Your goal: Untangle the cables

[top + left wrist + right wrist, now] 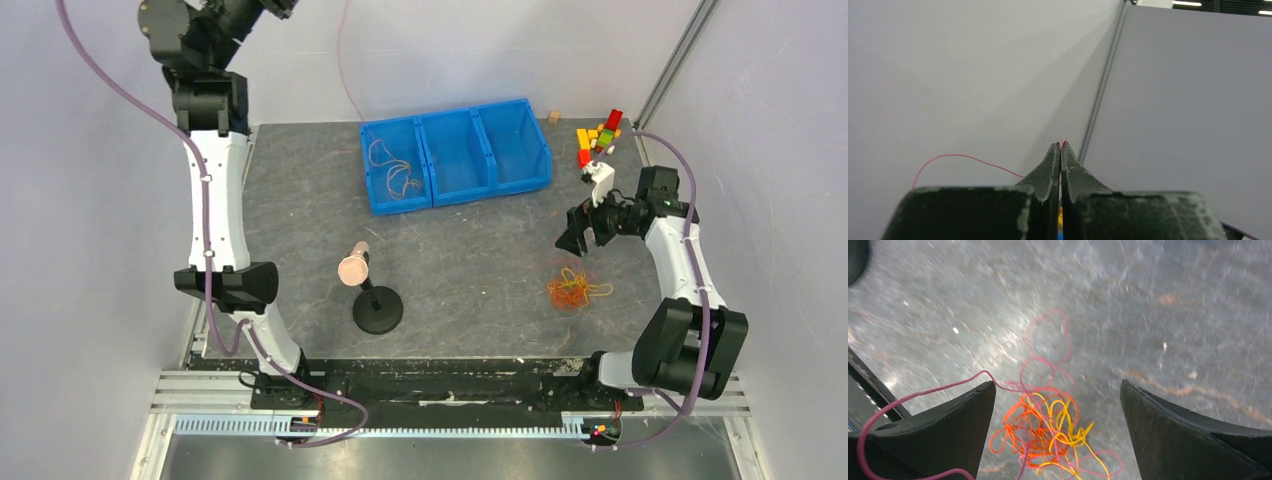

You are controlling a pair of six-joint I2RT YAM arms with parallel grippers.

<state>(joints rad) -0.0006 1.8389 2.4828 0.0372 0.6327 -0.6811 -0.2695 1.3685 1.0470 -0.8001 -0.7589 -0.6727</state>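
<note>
A small tangle of cables (pixel 572 290), orange, yellow and pink, lies on the grey mat at the right. My right gripper (pixel 580 235) hovers just above and behind it. In the right wrist view that gripper (pixel 1057 384) stands wide open with the tangle (pixel 1048 430) between and below its fingers, untouched. A loose pink strand (pixel 923 392) runs off past the left finger. My left arm is raised high at the back left. Its gripper (pixel 1062 146) is shut on a thin red-pink cable (pixel 958 156), which hangs down (pixel 345 60) toward the blue bin. More cable loops (pixel 395 170) lie in the bin's left compartment.
A blue three-compartment bin (pixel 455 155) stands at the back centre. A black round-based stand with a pink-tipped cylinder (pixel 377 310) is in the middle front. Coloured blocks (pixel 600 135) and a small wooden cube (pixel 553 117) sit at the back right.
</note>
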